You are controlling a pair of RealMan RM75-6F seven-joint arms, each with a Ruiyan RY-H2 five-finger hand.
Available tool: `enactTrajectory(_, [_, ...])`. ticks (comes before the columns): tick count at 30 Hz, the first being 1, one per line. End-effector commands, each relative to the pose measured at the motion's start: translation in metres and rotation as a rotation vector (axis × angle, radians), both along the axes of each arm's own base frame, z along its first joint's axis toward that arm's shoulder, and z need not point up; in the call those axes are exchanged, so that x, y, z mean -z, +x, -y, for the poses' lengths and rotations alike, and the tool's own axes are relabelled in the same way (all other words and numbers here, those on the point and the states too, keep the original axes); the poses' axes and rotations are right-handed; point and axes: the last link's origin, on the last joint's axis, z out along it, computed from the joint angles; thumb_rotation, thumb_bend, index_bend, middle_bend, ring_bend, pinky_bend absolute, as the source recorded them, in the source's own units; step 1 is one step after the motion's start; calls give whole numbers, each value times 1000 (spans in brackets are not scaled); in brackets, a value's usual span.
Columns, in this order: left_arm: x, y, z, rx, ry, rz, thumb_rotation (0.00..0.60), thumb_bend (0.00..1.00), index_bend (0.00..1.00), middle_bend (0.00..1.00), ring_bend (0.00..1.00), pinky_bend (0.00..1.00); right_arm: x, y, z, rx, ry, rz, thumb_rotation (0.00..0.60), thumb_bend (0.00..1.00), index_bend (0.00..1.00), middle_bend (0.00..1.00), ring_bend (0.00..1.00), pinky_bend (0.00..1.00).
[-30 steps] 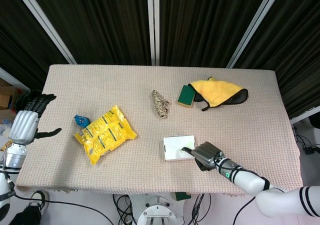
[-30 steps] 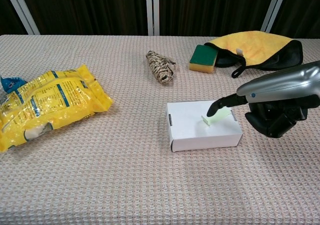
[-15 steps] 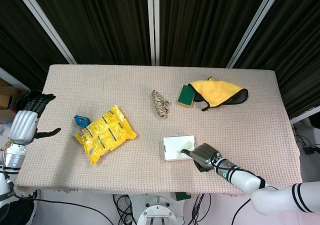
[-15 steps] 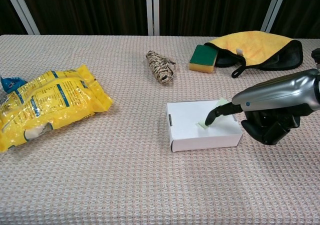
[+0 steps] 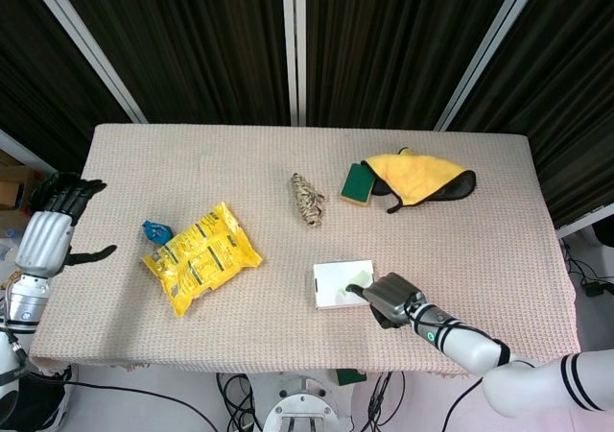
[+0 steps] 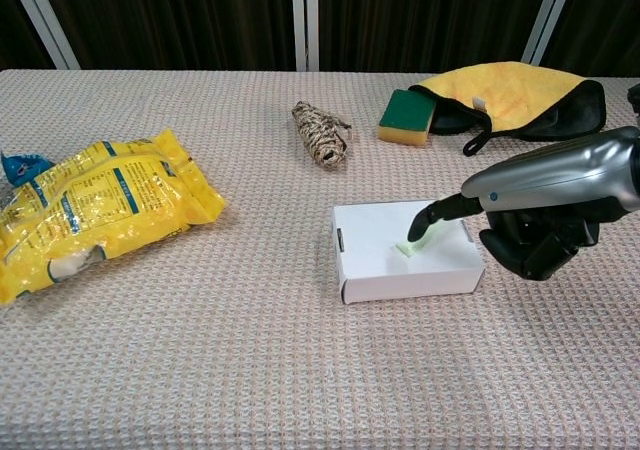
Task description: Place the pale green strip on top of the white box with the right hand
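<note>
Fingers of the right hand [image 6: 545, 215] are mostly curled under the palm just beside the white box [image 6: 405, 251], while one dark finger reaches out over the box top and its tip touches the pale green strip [image 6: 410, 244]. Whether that strip is pinched or only pressed from above cannot be told; it lies on the lid of the white box, toward the side nearest the hand. In the head view the same hand [image 5: 389, 299] sits at the box's [image 5: 338, 283] near right corner, with the strip [image 5: 358, 280] a small pale patch beside the fingertip.

Beyond the white box, toward the far edge of the table [image 5: 499, 250], lies a ball of twine [image 6: 320, 134], and further to the right of it a green sponge [image 6: 405, 116] rests against a yellow cloth [image 6: 510, 95] with a dark border. Well to the left of the white box is a yellow snack bag [image 6: 85, 210], with a small blue item [image 5: 155, 230] at its far corner.

The left hand [image 5: 59, 223] hovers off the table's left edge, well apart from the box, fingers spread and holding nothing.
</note>
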Motion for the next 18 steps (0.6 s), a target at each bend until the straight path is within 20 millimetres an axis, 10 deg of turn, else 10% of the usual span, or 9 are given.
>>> enactTrajectory(1, [0, 0, 0, 1, 0, 1, 600, 0, 146, 126, 95, 171, -2, 0, -1, -1, -2, 5, 600, 1000, 125, 1000, 958, 811])
enactTrajectory(18, [0, 0, 0, -2, 0, 0, 600, 0, 146, 126, 95, 171, 10, -3, -2, 4, 42, -25, 600, 1000, 131, 1000, 958, 787])
